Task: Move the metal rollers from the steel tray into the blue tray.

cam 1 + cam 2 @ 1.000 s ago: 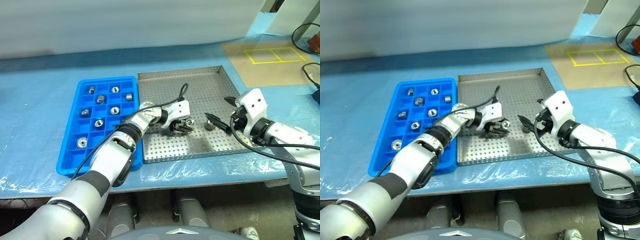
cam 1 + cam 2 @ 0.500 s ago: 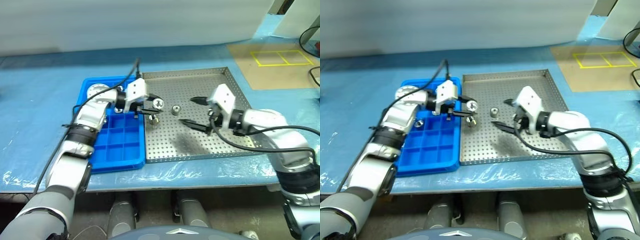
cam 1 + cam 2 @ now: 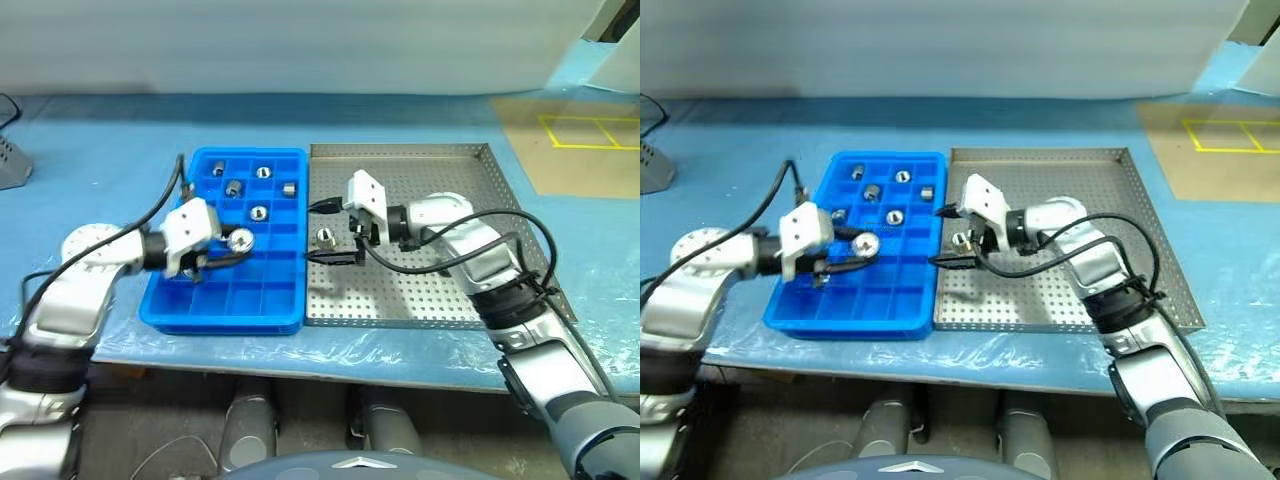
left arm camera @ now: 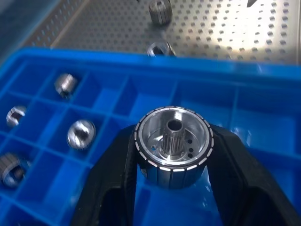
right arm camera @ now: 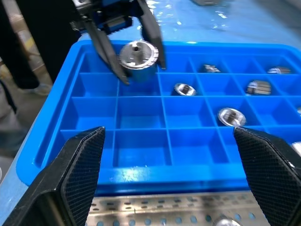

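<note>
We saw the left gripper (image 3: 232,247) clamped on one of the metal rollers (image 4: 173,144), held above the blue tray (image 3: 275,302) over a middle compartment. Several more rollers (image 3: 233,187) sat one to a compartment from the tray's far end to past its middle; the near compartments were bare. In the steel tray (image 3: 470,290) just beside it, one roller (image 3: 325,237) stood close to the blue tray's edge, between the widely spread fingers of the right gripper (image 3: 322,231), which gripped nothing.
</note>
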